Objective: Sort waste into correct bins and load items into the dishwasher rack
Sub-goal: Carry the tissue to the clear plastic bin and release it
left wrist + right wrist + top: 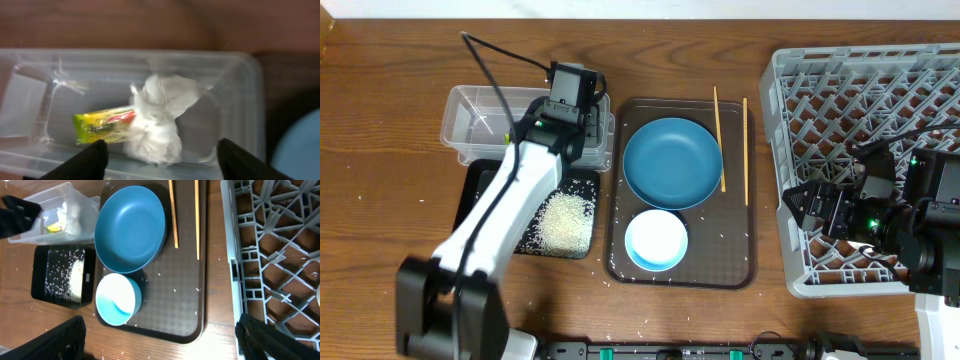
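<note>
My left gripper (160, 161) is open and empty just above the clear tub (240, 100). In the tub lie the yellow-green wrapper (102, 127) and the crumpled white tissue (160, 120). Rice (566, 220) is piled in the black tray (485, 185). The blue plate (672, 162), the white bowl (656, 240) and two chopsticks (718, 130) lie on the brown serving tray (720, 262). My right gripper (160, 342) is open and empty over the left edge of the grey rack (880, 100). No cups show.
Loose rice grains are scattered on the brown tray and the wood table (380, 200) around the black tray. The left arm (510, 200) stretches over the black tray. The table's front edge runs close below the trays.
</note>
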Robot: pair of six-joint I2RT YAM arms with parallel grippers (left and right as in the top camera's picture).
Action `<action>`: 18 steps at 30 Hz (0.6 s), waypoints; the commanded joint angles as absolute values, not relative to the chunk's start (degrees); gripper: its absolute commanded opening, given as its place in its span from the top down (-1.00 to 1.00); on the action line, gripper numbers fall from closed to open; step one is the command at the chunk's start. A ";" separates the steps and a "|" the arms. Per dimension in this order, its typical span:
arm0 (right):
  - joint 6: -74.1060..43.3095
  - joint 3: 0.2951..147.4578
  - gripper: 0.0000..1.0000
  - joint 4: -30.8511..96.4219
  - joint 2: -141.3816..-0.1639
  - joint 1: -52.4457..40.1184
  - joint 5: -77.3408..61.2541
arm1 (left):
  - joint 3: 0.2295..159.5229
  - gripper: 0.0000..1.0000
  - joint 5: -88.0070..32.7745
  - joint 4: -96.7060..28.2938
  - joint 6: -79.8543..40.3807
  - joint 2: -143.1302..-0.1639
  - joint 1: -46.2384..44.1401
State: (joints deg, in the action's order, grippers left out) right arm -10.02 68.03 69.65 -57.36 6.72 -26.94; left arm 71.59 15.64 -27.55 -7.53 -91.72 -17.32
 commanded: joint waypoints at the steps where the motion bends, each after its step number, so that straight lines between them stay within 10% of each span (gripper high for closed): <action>1: -10.24 67.70 -0.89 69.67 -57.39 6.31 -26.79 | 72.25 -0.50 15.44 -28.03 -7.81 -84.18 -18.72; 18: -7.62 67.70 -0.82 69.73 -57.52 5.23 -26.76 | 72.25 -0.28 -17.76 -48.75 -8.29 -72.55 -23.18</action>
State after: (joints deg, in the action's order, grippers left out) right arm -9.06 68.01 69.65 -57.39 6.37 -26.92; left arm 71.61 -12.53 -46.39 -8.03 -73.01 -21.28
